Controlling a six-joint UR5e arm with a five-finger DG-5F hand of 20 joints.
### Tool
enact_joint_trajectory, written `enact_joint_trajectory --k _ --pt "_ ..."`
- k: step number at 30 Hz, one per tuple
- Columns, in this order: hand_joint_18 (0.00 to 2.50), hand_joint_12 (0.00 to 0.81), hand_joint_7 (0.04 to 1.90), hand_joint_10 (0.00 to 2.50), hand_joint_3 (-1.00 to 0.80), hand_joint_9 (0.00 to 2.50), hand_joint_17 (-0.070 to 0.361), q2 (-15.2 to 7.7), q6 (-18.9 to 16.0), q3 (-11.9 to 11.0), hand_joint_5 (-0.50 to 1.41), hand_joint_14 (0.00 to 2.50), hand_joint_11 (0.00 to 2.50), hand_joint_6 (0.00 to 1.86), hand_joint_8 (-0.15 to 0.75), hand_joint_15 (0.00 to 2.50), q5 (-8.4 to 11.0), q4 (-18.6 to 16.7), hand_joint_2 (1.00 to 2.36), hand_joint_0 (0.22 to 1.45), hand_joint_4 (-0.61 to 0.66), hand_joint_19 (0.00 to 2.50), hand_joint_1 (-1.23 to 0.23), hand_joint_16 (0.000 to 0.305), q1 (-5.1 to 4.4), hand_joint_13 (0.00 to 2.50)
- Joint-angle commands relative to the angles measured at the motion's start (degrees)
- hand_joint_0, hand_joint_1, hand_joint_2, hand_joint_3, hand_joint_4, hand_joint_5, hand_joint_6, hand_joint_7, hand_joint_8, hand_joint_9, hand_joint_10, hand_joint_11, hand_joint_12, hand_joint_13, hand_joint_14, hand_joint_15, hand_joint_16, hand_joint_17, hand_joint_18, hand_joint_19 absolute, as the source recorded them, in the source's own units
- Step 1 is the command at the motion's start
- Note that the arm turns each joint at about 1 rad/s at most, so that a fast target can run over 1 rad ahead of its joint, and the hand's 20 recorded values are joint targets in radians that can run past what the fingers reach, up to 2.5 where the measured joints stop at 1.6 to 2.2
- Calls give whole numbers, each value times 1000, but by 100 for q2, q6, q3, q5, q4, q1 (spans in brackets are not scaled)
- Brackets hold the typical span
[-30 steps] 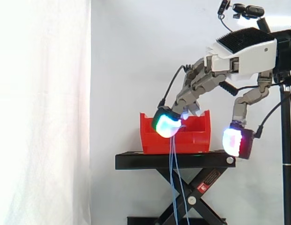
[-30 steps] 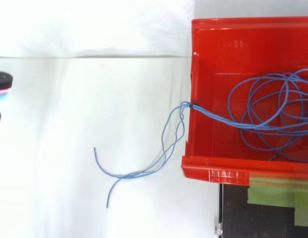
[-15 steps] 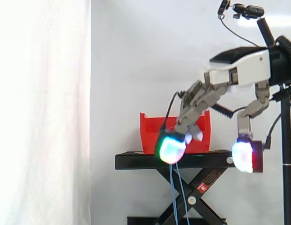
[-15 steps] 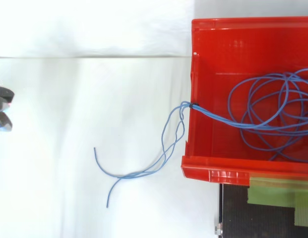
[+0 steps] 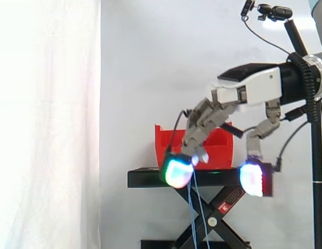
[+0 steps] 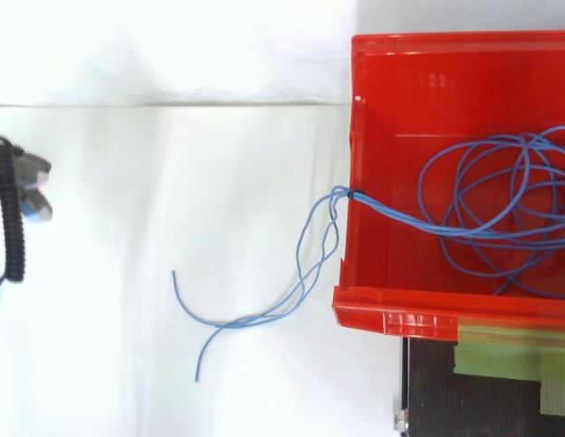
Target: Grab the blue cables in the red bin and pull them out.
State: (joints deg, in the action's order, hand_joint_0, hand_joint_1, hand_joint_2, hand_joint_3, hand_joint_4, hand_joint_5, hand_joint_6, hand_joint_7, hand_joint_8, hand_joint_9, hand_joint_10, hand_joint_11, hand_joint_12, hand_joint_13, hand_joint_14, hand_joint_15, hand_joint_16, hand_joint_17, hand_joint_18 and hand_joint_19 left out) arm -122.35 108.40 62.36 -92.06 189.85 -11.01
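Observation:
Blue cables (image 6: 500, 211) lie coiled inside the red bin (image 6: 378, 118). A bundle of them crosses the bin's left wall, and the loose ends (image 6: 264, 314) trail outside it. In the side view these ends (image 5: 194, 212) hang straight down in front of the stand. The hand (image 5: 249, 89) hovers in front of the bin (image 5: 223, 151), open, with its fingers reaching down and left. One glowing fingertip (image 5: 175, 173) is level with the stand's top, just left of the hanging ends. The thumb pad (image 5: 252, 179) hangs apart at the right. In the top view the hand (image 6: 34, 187) is at the left edge, well clear of the cables.
The bin rests on a black scissor stand (image 5: 150, 178) in front of a pale grey wall. A strip of green tape (image 6: 500, 350) lies on the stand below the bin's front rim. A thin camera pole (image 5: 317, 171) rises at the right.
The hand has dropped and shifted left in the side view, its fingertip going from bin height to the stand's edge. In the top view it has come further in from the left. The cables have not moved.

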Motion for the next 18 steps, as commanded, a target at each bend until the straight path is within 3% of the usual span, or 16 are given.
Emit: enact_joint_trajectory --k 1,8,12,14,18 --pt "570 416 542 18 -1000 707 126 0 704 -171 562 24 1027 10 299 952 48 -414 1000 701 258 701 -895 56 143 812" --pt "569 414 723 18 -1000 636 127 0 924 -250 573 24 989 0 295 935 4 -589 1000 701 200 701 -920 56 274 788" --pt "562 414 698 17 -1000 619 127 0 1012 -250 552 24 974 75 293 925 -198 -598 1000 698 192 700 -924 56 433 776" --pt "562 417 671 18 -1000 617 128 0 1082 -259 563 24 975 141 293 925 -391 -607 1000 694 201 700 -930 57 520 775" --pt "560 417 684 18 -1000 629 128 0 1108 -250 621 23 980 139 297 922 -514 -589 1000 692 199 698 -942 57 608 772"
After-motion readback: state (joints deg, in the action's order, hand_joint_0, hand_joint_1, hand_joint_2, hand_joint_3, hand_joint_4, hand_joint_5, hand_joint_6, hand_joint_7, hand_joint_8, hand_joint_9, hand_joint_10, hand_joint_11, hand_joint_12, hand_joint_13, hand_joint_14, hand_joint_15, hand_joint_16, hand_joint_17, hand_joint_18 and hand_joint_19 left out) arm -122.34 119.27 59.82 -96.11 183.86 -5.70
